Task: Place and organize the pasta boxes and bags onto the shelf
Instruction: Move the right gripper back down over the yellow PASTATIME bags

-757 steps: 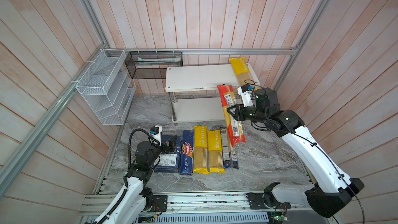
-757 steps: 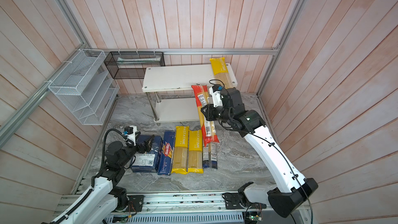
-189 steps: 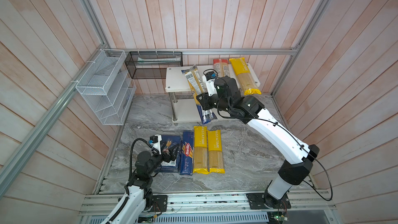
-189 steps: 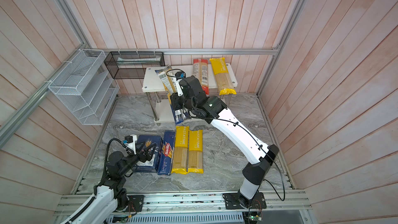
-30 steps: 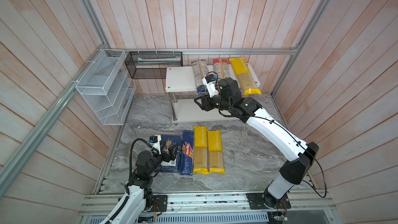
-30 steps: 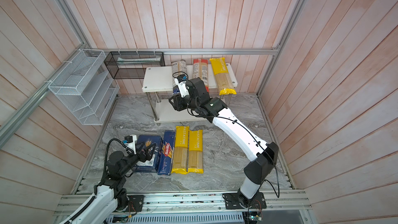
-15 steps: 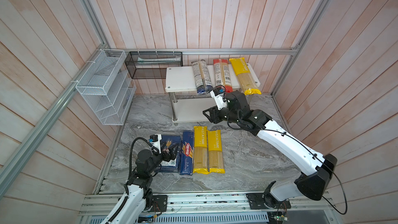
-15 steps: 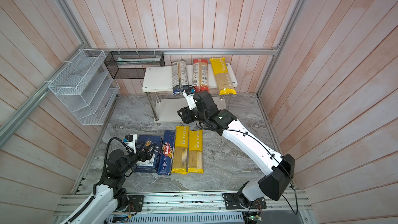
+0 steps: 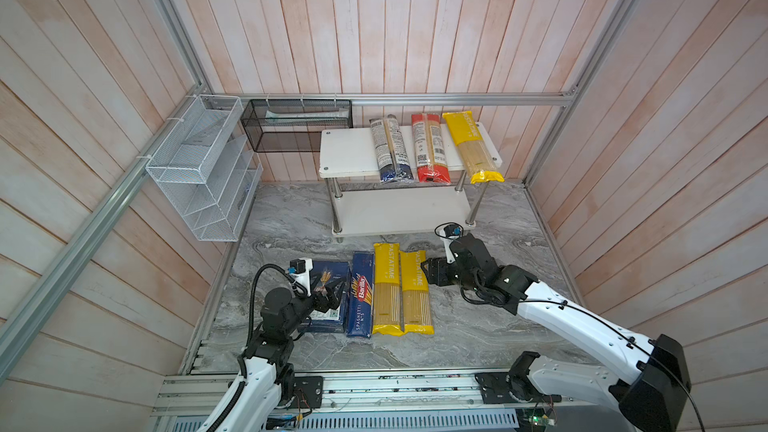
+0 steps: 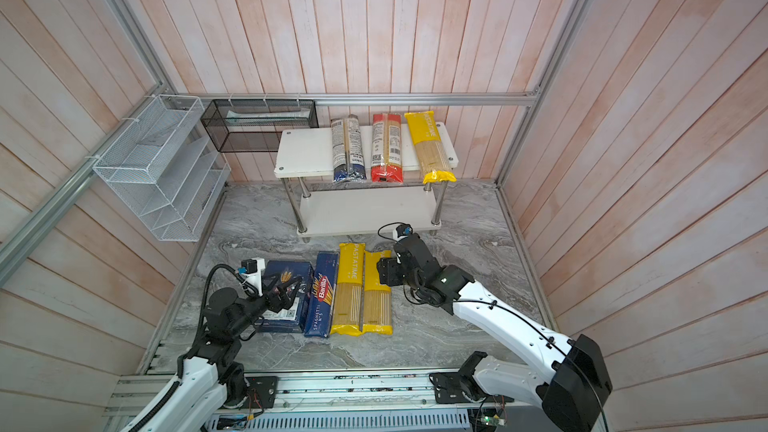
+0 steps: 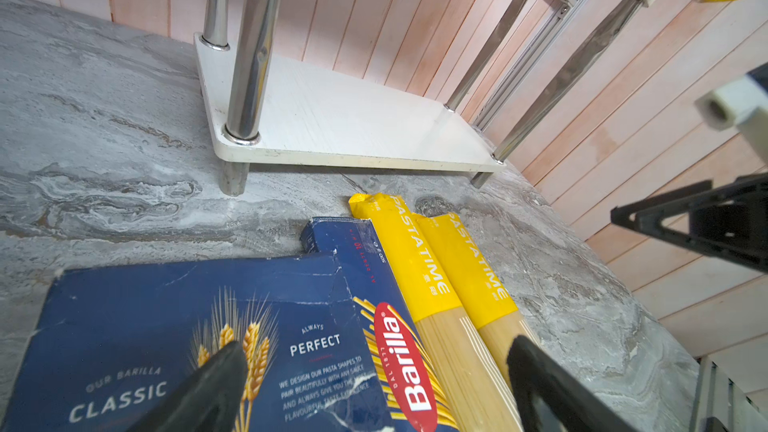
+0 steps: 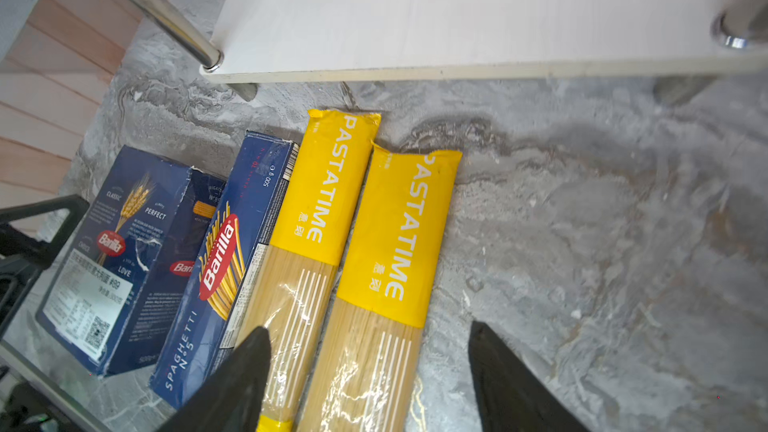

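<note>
Whereas the shelf carried two bags on top some seconds ago, we now record three: blue bag, red bag and yellow bag. They lie side by side, running front to back, with their near ends overhanging the front edge. The blue bag is the newcomer, released within the last few seconds. The shelf stands at the table's back edge, toward the right back corner. Its lower board is bare.

Four items remain on the table, in one row between the shelf and the front edge, toward the left edge. In order they are wide box, narrow box, inner yellow bag and outer yellow bag, each against its neighbour.

The right gripper has come down from the shelf and hangs over the outer yellow bag. Its jaws stand wide apart and empty, spanning that bag. The left gripper hovers over the boxes, jaws apart, holding nothing.

We judge three of seven items stowed and the outer yellow bag next in line. Room remains on top beside the blue bag, and the whole lower board is free. The overhanging ends warrant care on later placements.
</note>
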You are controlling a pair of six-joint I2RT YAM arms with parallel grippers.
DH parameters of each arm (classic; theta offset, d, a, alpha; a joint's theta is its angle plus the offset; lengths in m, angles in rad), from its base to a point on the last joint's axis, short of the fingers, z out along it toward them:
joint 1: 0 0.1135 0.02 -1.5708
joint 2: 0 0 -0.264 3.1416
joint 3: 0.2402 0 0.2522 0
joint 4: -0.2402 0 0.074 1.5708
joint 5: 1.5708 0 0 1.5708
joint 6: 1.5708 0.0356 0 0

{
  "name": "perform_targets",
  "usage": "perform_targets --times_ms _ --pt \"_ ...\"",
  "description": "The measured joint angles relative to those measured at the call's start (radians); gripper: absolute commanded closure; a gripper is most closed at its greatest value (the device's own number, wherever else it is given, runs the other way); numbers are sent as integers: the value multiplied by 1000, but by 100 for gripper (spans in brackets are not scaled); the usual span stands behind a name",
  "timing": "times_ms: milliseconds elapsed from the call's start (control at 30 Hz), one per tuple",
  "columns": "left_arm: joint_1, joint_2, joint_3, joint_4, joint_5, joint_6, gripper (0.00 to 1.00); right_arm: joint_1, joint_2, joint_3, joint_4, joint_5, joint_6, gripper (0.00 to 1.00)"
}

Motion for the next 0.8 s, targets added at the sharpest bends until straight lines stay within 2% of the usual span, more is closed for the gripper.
perform_targets --times_ms 167,400,800 --pt "0 -50 -14 0 0 0 0 36 5 -76 41 21 79 10" --pt "0 -7 -16 6 29 7 0 86 104 -115 95 74 166 8" --pt "0 13 -16 35 101 26 0 93 273 -119 154 77 195 7"
